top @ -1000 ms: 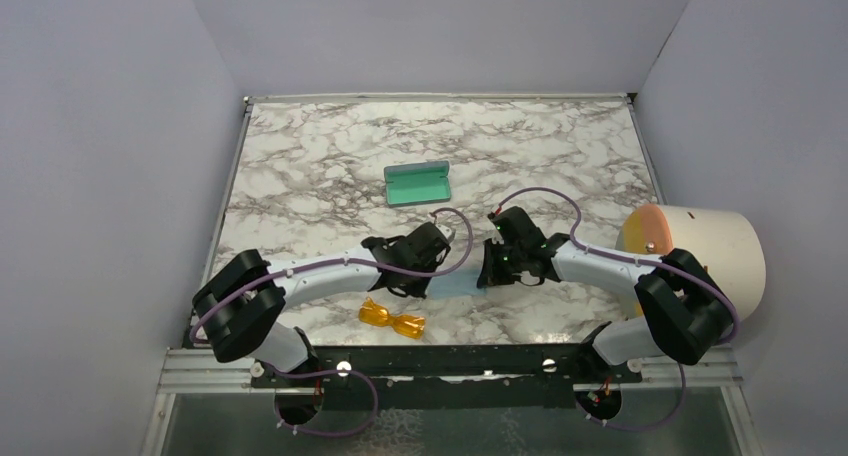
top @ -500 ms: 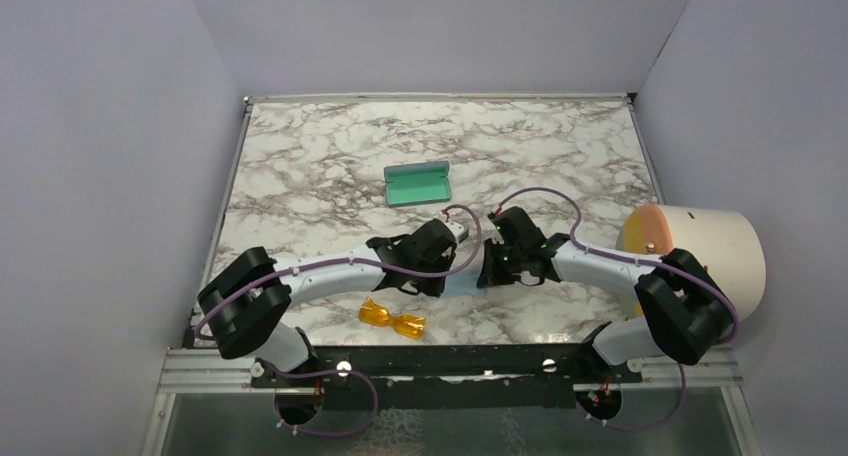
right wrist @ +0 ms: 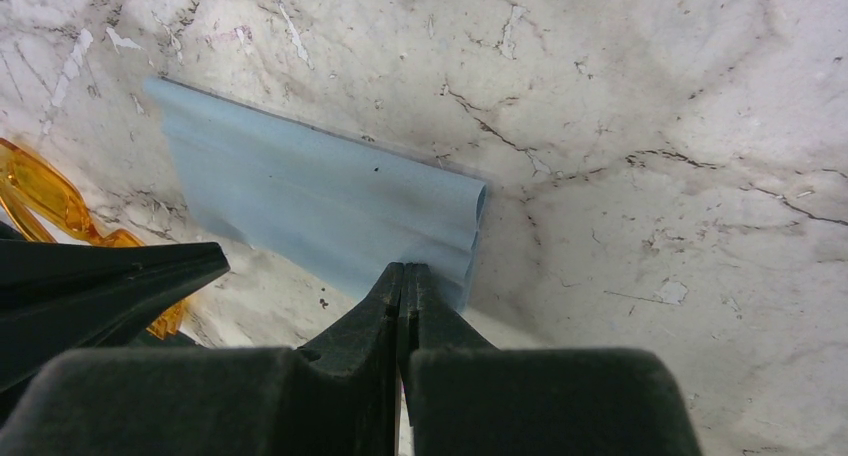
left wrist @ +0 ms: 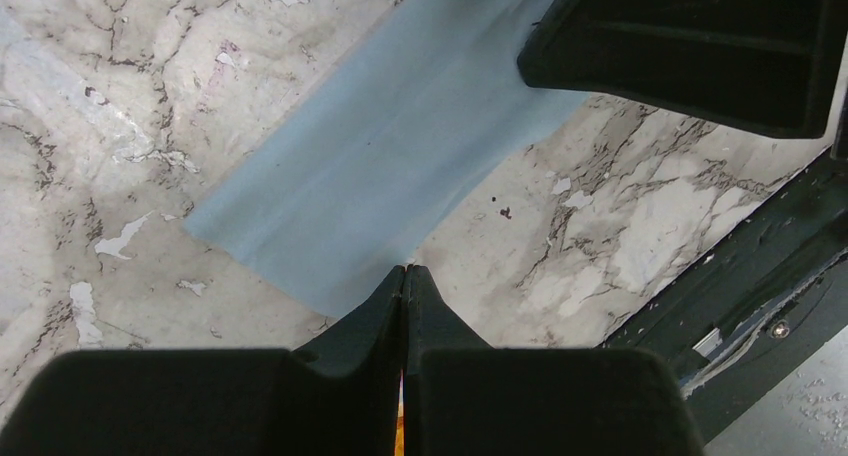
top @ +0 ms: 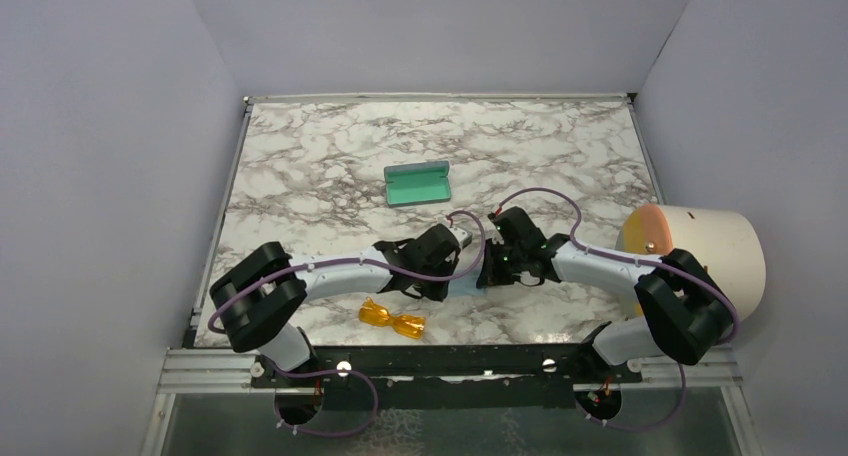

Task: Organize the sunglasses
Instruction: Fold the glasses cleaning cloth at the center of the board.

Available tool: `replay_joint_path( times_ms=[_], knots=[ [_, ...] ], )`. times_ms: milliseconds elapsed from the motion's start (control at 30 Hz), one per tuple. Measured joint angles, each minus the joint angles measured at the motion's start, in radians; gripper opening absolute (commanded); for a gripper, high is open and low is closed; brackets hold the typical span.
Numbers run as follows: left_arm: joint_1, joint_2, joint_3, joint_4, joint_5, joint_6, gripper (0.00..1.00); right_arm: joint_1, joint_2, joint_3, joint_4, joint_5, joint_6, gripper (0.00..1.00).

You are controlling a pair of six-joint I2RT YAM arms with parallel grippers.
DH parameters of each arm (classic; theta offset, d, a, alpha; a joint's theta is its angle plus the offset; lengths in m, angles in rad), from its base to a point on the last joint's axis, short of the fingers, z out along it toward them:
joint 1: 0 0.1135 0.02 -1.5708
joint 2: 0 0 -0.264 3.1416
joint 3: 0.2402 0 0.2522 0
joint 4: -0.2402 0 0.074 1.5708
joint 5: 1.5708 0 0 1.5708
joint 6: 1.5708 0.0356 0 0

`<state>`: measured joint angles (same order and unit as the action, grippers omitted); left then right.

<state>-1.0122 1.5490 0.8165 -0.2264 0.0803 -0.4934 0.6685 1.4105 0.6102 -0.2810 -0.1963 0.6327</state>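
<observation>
The orange-amber sunglasses point(top: 392, 321) lie folded near the table's front edge, and show at the left of the right wrist view point(right wrist: 50, 201). The blue-grey case point(top: 418, 184) lies open, teal inside up, at mid table. The light blue cloth point(left wrist: 390, 166) lies folded on the marble between my two grippers, its doubled edge showing in the right wrist view point(right wrist: 330, 201). My left gripper point(left wrist: 405, 268) is shut on the cloth's near corner. My right gripper point(right wrist: 405, 266) is shut on the cloth's near edge. In the top view both grippers point(top: 458, 264) point(top: 487, 274) nearly touch and hide part of the cloth.
A white cylinder with an orange end point(top: 700, 251) stands off the table's right side. The black front rail point(left wrist: 760, 266) runs in front of the cloth. Grey walls enclose the marble table point(top: 330, 146) on three sides.
My left gripper has moved to the right, toward the right gripper, covering part of the cloth in the top view. The right arm, sunglasses and case have not moved.
</observation>
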Motion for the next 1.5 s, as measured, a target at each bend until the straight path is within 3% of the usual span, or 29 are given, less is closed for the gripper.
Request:
replay_joint_path(
  times_ms=[667, 1267, 1500],
  knots=[
    [-0.001, 0.037, 0.0, 0.001, -0.014, 0.002, 0.04, 0.0, 0.002, -0.002, 0.006, -0.002, 0.0, 0.01],
    [-0.003, 0.003, 0.013, -0.153, -0.069, 0.014, 0.04, 0.0, 0.004, -0.002, 0.012, -0.006, 0.0, 0.01],
    [-0.003, -0.01, 0.094, -0.154, -0.1, 0.014, 0.04, 0.0, 0.003, -0.002, 0.012, -0.006, 0.0, 0.01]
  ],
)
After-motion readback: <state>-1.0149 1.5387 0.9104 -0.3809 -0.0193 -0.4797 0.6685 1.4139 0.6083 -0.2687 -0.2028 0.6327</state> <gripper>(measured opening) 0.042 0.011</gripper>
